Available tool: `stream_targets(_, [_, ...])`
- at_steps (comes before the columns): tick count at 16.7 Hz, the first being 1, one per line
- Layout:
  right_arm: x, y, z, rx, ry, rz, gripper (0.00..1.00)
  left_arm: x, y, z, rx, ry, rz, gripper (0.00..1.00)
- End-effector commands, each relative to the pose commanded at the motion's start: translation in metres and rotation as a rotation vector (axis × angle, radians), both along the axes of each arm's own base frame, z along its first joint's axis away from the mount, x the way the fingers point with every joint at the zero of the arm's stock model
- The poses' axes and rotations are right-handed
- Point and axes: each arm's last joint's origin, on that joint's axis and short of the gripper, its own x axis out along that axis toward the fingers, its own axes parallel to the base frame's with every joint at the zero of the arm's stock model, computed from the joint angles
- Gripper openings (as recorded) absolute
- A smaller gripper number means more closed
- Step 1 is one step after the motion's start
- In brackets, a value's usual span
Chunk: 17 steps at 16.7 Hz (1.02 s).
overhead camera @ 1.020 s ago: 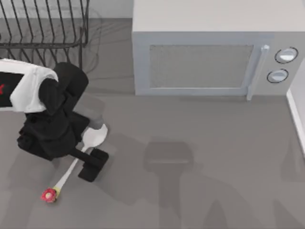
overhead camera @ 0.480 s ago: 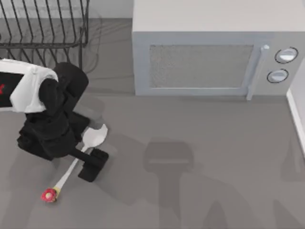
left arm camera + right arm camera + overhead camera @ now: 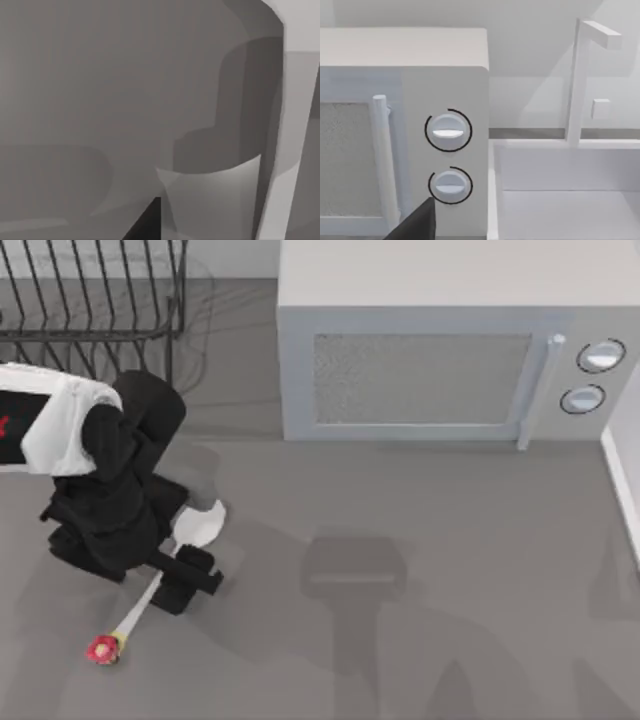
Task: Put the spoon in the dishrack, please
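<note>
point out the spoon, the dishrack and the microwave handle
spoon [image 3: 200, 525]: top view, on its white bowl.
dishrack [image 3: 95, 333]: top view, on its front rail.
microwave handle [image 3: 539, 390]: top view, on the upright bar.

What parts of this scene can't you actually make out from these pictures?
- Top view: the middle of the spoon handle is covered by the left pincer, so whether it is gripped cannot be told.
- Top view: the dishrack is cut off by the upper and left edges.
- Right wrist view: the microwave door is cut off at the edge; a dark pincer tip hides its lower corner.
</note>
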Motion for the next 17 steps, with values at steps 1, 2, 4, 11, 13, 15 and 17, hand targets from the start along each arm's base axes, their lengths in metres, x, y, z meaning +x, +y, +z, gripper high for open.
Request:
stream_targets(1, [0.000, 0.000, 0.000, 0.000, 0.000, 0.000, 1.00, 0.002, -0.001, 0.003, 0.000, -0.001, -0.001, 0.00])
stream_targets(2, [0.000, 0.000, 0.000, 0.000, 0.000, 0.000, 1.00, 0.004, -0.002, 0.008, -0.001, -0.002, -0.001, 0.00])
stream_targets(4, [0.000, 0.000, 0.000, 0.000, 0.000, 0.000, 1.00, 0.012, -0.005, 0.026, -0.002, -0.005, 0.000, 0.00])
stream_targets(11, [0.000, 0.000, 0.000, 0.000, 0.000, 0.000, 1.00, 0.016, -0.007, 0.137, 0.016, 0.042, -0.001, 0.00])
stream_targets(13, [0.000, 0.000, 0.000, 0.000, 0.000, 0.000, 1.00, 0.009, -0.004, 0.168, 0.012, 0.030, -0.001, 0.00])
stream_targets(15, [0.000, 0.000, 0.000, 0.000, 0.000, 0.000, 1.00, 0.003, -0.001, 0.191, 0.004, 0.010, 0.000, 0.00])
stream_targets(17, [0.000, 0.000, 0.000, 0.000, 0.000, 0.000, 1.00, 0.000, 0.000, 0.199, 0.000, 0.000, 0.000, 0.00])
